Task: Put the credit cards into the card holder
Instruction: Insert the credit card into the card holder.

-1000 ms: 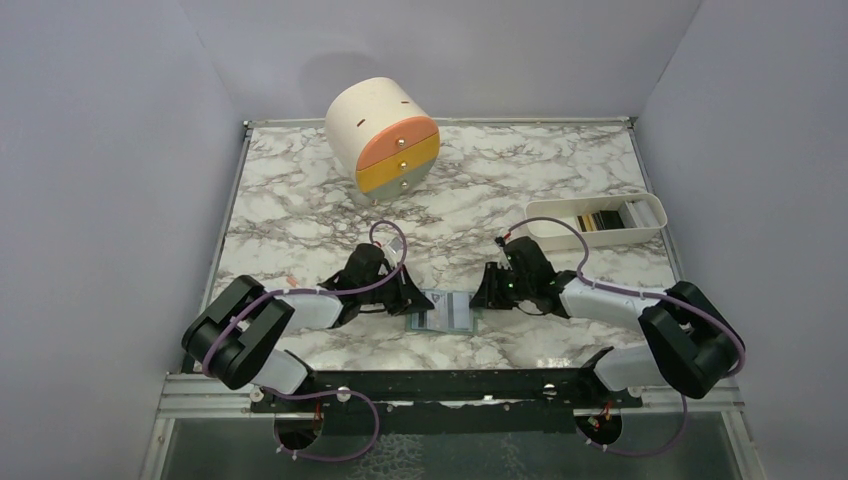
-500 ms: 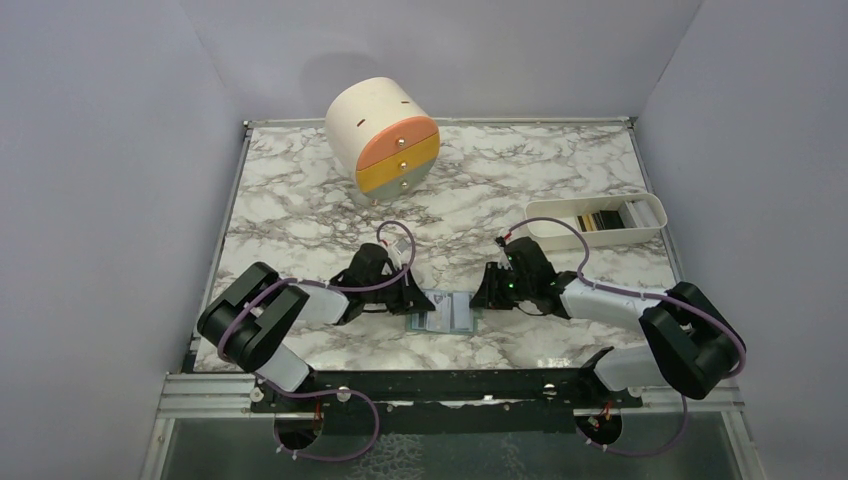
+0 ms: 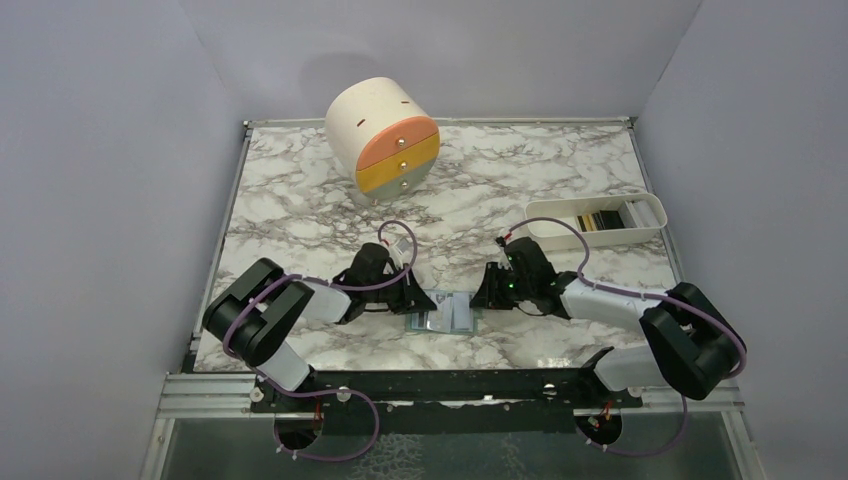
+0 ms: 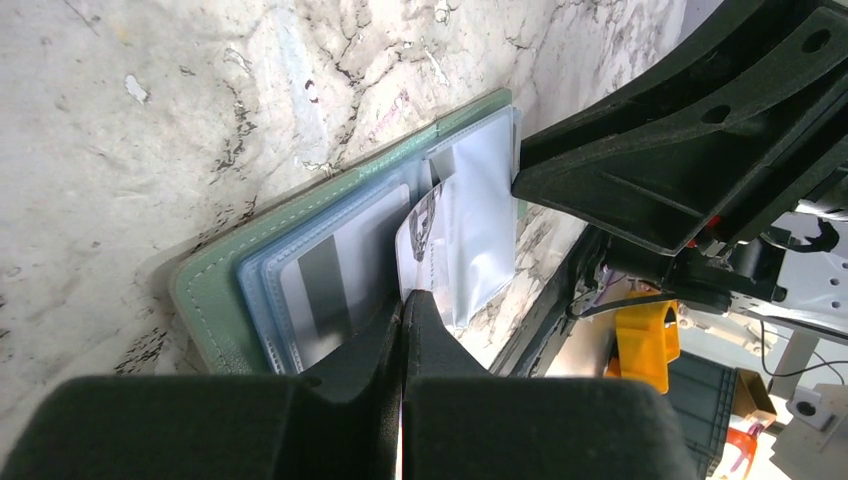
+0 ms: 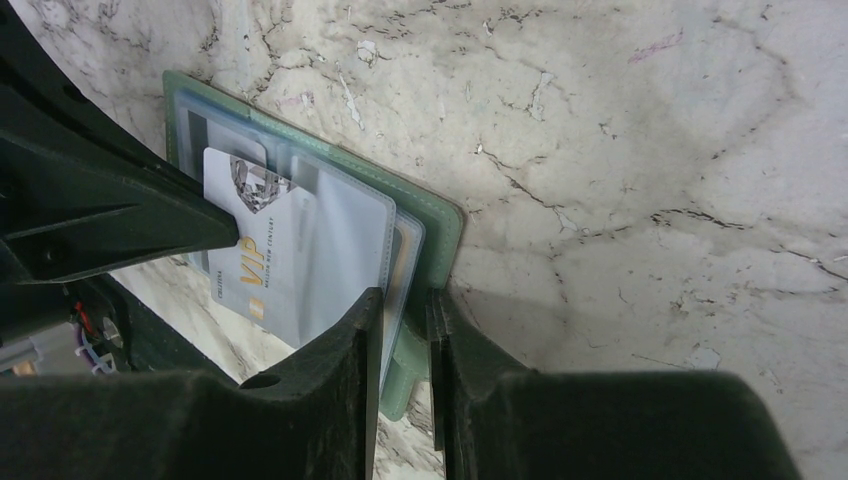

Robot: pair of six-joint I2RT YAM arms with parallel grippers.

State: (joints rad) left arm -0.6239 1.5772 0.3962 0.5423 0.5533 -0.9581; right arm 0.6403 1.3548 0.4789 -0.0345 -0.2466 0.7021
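Observation:
The card holder (image 3: 447, 316), a sage-green wallet, lies open on the marble between both arms, seen also in the wrist views (image 4: 210, 290) (image 5: 440, 215). A pale grey credit card (image 5: 260, 270) marked VIP lies slanted across its clear pockets, its right part under a sleeve. My left gripper (image 4: 403, 297) is shut on that card's (image 4: 470, 230) edge, low over the wallet's left half (image 3: 428, 303). My right gripper (image 5: 405, 300) is shut on the wallet's right edge, sleeves and green cover between its fingers (image 3: 477, 301). Another grey card (image 4: 325, 285) with a dark stripe sits in a left pocket.
A long white tray (image 3: 597, 219) with black and tan cards stands at the right, behind the right arm. A cream cylinder with orange, yellow and grey drawers (image 3: 385, 137) lies at the back. The table's front rail (image 3: 450, 385) runs just in front of the wallet.
My left arm's elbow has swung in to the right and its gripper has edged slightly toward the wallet's middle with the card. The right arm and wallet have stayed put.

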